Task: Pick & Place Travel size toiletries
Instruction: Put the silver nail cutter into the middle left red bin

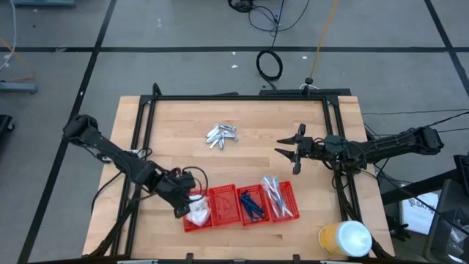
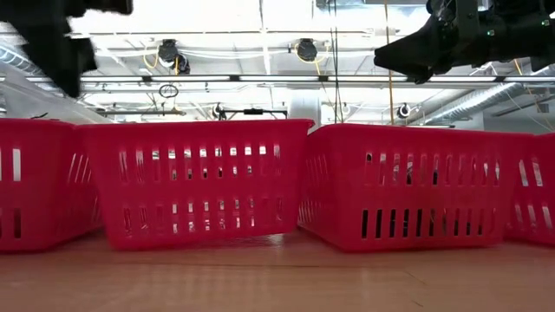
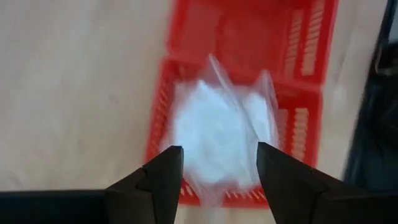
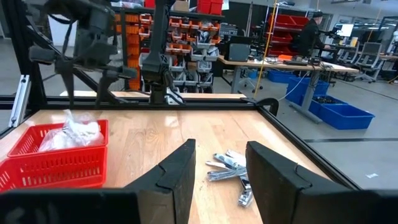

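Observation:
White soft packets (image 1: 198, 213) fill the leftmost red basket; in the left wrist view the packets (image 3: 217, 130) lie in a heap inside it. My left gripper (image 1: 182, 204) (image 3: 217, 165) hovers open just above them, touching nothing. Silvery metal pieces (image 1: 221, 135) (image 4: 227, 168) lie piled on the table's far middle. My right gripper (image 1: 292, 152) (image 4: 221, 155) is open in the air to the right of the metal pieces, pointing at them. Dark blue sticks (image 1: 251, 204) lie in the third basket, pale clear-wrapped sticks (image 1: 277, 196) in the fourth.
Several red mesh baskets (image 1: 223, 216) (image 2: 199, 182) stand in a row at the table's near edge; the second holds nothing I can see. A yellow cup with a white lid (image 1: 344, 238) stands at the near right corner. A black frame (image 1: 234, 97) rims the table.

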### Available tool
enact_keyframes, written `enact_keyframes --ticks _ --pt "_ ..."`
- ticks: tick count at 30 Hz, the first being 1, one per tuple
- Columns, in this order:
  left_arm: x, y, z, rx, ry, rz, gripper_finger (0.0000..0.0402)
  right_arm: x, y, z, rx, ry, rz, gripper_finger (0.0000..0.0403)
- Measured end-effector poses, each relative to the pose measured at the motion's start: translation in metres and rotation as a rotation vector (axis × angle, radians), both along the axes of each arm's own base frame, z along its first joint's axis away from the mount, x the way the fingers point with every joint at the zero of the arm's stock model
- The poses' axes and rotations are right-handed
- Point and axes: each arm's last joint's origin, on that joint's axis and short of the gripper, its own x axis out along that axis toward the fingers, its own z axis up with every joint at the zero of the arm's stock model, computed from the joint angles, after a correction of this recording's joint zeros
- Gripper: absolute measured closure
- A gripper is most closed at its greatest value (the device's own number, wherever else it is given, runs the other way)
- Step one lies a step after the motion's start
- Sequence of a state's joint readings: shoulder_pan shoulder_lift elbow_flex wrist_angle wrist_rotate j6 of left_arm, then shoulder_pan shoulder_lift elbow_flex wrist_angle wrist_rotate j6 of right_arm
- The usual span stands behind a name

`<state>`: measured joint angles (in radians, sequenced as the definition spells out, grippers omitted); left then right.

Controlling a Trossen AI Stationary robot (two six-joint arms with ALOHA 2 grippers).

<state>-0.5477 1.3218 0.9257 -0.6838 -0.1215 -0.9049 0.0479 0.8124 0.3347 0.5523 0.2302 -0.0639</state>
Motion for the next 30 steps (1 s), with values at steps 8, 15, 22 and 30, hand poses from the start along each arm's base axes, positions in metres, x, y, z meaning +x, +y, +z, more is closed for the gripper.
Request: enact_keyframes --ticks 8,15,22,30 --pt "-0.01 0.025 0.035 0.229 -0.311 0.219 0.0203 0.0 0.0 0.0 0.0 0.0 0.0 0.0273" --pt "0.004 0.056 0.048 0.441 -0.44 0.341 0.0208 0.0 0.0 0.0 -0.005 0.004 -0.001 0.0273" --pt "0.019 0.117 0.048 0.551 -0.347 0.383 0.0202 0.0 0.0 0.0 -0.028 0.008 -0.003 0.0273" --pt "0.043 0.182 0.021 0.604 -0.187 0.404 0.0213 0.0 0.0 0.0 -0.015 0.006 -0.004 0.0273"
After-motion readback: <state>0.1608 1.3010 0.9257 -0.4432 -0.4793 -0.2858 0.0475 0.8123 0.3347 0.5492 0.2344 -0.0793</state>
